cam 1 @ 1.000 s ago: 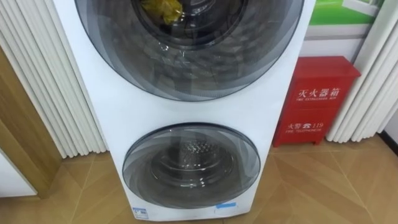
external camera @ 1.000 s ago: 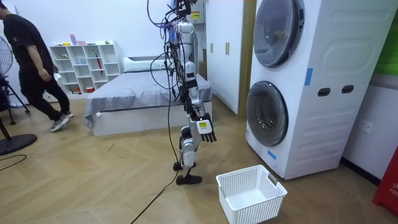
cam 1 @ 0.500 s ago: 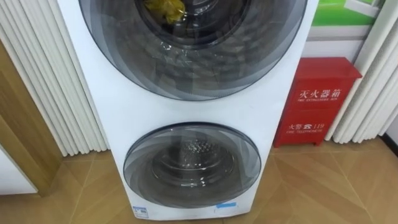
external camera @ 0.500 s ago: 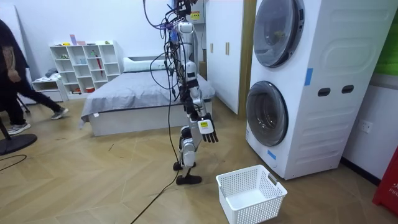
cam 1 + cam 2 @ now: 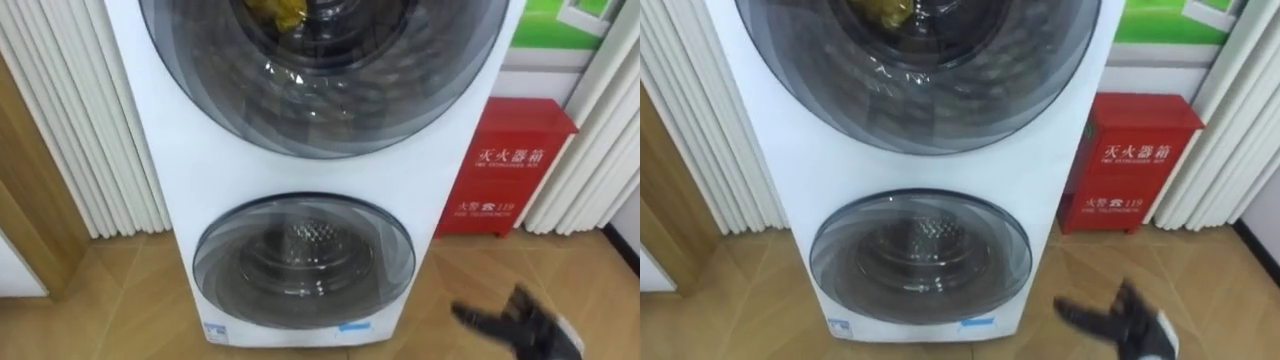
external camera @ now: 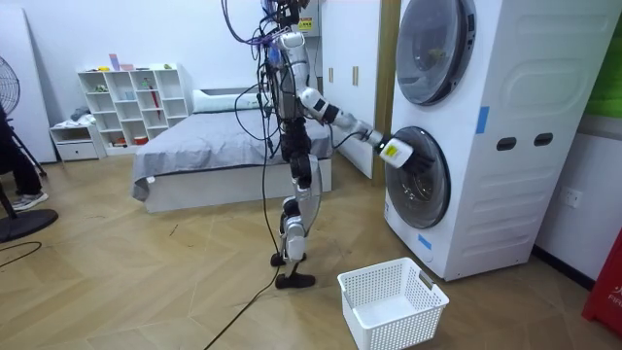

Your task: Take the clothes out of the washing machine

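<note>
The right hand (image 5: 520, 322) sits low right in the eye views, fingers spread wide w/ thumb apart, holding nothing. It hangs over the wood floor (image 5: 600, 275), just right of & below the lower door (image 5: 303, 262) of the washing machine (image 5: 300, 175), apart from the glass there. That door is shut, and so is the upper door (image 5: 400, 90) above it. The yellow cloth (image 5: 278, 12) lies in the upper drum behind that glass, at the top edge, well above the hand, so 1 shut door stands in the way. Right of the machine, farther back, is a red box (image 5: 505, 165) against the wall, and white slatted panels (image 5: 70, 120) flank the left. The room view adds the robot standing upright betw. the bed (image 6: 214, 156) & the machine, right arm stretched out w/ the hand (image 6: 408, 157) at the lower door's rim; can't tell if it touches. A white basket (image 6: 394, 303) is on the floor near the machine, and a person (image 6: 12, 160) shows at the room view's left edge.
</note>
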### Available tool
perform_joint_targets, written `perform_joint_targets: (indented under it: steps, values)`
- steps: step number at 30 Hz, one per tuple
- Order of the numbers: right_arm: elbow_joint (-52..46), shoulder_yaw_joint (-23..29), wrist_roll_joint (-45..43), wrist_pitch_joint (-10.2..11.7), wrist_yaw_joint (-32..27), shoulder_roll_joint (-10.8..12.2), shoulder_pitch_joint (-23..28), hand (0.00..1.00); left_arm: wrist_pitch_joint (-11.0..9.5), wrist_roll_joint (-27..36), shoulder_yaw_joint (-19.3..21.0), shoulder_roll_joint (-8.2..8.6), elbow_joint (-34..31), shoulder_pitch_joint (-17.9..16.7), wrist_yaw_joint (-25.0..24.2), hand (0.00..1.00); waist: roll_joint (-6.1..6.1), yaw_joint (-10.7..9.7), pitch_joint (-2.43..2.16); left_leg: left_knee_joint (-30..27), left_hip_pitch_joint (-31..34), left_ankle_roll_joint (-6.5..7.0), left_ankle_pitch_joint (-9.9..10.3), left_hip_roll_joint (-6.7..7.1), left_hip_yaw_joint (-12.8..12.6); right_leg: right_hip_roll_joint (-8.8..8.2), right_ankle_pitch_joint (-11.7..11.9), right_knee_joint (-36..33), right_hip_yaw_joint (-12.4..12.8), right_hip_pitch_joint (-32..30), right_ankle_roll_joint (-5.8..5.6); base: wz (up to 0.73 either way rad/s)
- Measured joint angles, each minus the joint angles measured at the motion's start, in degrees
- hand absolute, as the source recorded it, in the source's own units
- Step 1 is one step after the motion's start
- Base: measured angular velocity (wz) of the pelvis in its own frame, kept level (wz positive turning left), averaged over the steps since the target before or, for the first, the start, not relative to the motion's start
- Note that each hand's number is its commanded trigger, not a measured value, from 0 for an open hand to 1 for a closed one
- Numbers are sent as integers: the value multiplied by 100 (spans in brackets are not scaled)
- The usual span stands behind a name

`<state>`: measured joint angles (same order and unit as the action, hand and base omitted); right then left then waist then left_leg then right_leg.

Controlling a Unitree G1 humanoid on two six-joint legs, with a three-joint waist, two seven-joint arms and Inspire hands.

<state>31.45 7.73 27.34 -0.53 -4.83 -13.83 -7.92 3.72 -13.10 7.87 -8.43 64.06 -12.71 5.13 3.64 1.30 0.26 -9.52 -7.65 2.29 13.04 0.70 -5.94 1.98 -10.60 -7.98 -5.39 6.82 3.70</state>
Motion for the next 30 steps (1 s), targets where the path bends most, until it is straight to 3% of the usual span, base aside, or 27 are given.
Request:
perform_joint_targets:
  steps: [7, 10, 12, 17, 19, 21, 23, 28, 30]
  values:
    - [-1091, 26, -44, -9, -495, -31, -72, 0, 88, -13, 18, -81, -72, -55, -30, 0, -9, 59, -13, 16, 18, 1, -1, -2, 58, -4, 0, -2, -88, 0, -1, 3]
    - [-1338, 16, -216, -34, -656, -43, -370, 0, 142, -113, 21, -90, -118, -144, -33, 0, 0, 70, -18, 30, 25, 1, -1, -1, 146, 2, 0, -2, -85, -4, -1, 1]
    - [-1494, 8, -302, -34, -692, -184, -616, 0, 142, -160, 25, -94, -129, -144, -32, 0, 29, 62, -29, 31, 20, 1, -1, -3, 142, 3, 0, 0, -87, 5, -1, 7]
    - [-2063, 7, -328, -33, -721, -445, -696, 0, 225, -225, 41, -113, -153, -143, -32, 0, 107, 209, -59, 33, -21, 1, -1, -6, 139, 7, 0, 1, -66, 55, -1, 2]
    - [-2133, -6, -328, -33, -727, -462, -776, 0, 225, -274, 32, -127, -153, -131, -32, 0, 140, 225, -49, 34, -13, 0, -1, -6, 143, 3, 0, 4, -88, 60, -1, 0]
    - [-2133, -34, -327, -33, -823, -468, -938, 0, 226, -279, -14, -143, -154, -99, -32, 0, 171, 217, 3, 33, -5, 1, -1, -4, 143, 1, 0, 7, -91, 55, -1, 3]
    - [-2132, -35, -326, -33, -843, -469, -1001, 0, 235, -280, -21, -144, -156, -83, -32, 0, 183, 222, 23, 33, 19, 0, -1, -2, 144, -3, 0, 9, -110, 40, -1, 3]
    - [-2107, -35, -113, -84, -771, -538, -1370, 0, 361, -314, -18, -145, -233, -27, -69, 0, 155, 206, 22, 4, 202, 1, -1, 6, 157, -20, 0, -15, -217, -119, -1, 6]
    - [-2083, -39, -18, -84, -637, -670, -1490, 0, 361, -384, -19, -145, -248, -3, -78, 0, 142, 224, 21, 4, 199, 1, -2, 4, 157, -19, 0, -22, -243, -114, -1, 8]
